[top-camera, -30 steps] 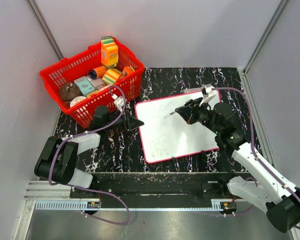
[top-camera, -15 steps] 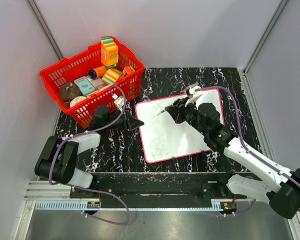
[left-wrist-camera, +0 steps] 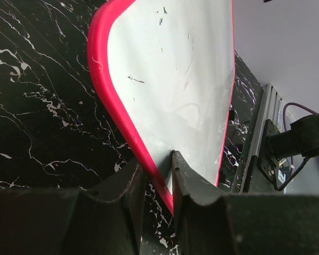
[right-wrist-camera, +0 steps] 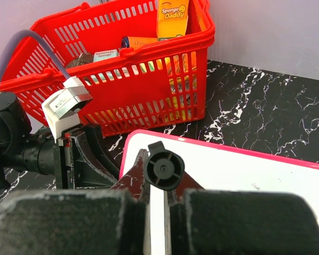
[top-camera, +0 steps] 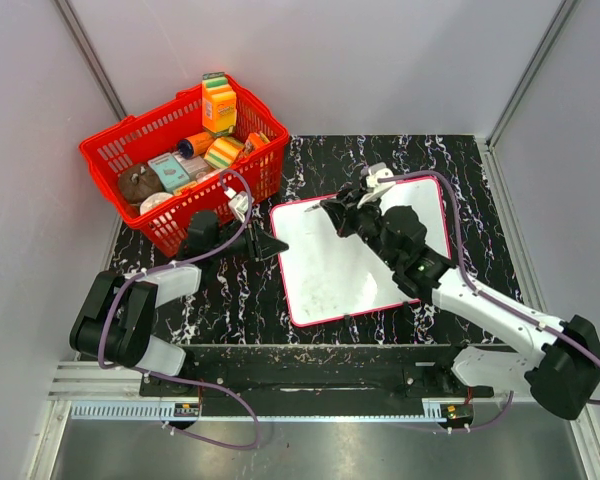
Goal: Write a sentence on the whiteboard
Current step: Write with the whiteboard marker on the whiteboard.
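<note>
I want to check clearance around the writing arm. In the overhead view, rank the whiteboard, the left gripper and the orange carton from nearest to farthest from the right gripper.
1. whiteboard: right beneath the right gripper and its marker.
2. left gripper: to its left, clamped on the board's left edge.
3. orange carton: far left, at the back of the red basket.

It was a robot lab cell: plain white panels (top-camera: 360,60) on aluminium struts (top-camera: 90,60) enclosed a black marbled tabletop (top-camera: 380,160).

The pink-framed whiteboard (top-camera: 325,270) is held tilted, askew, on the black marbled table (top-camera: 230,300).
</note>
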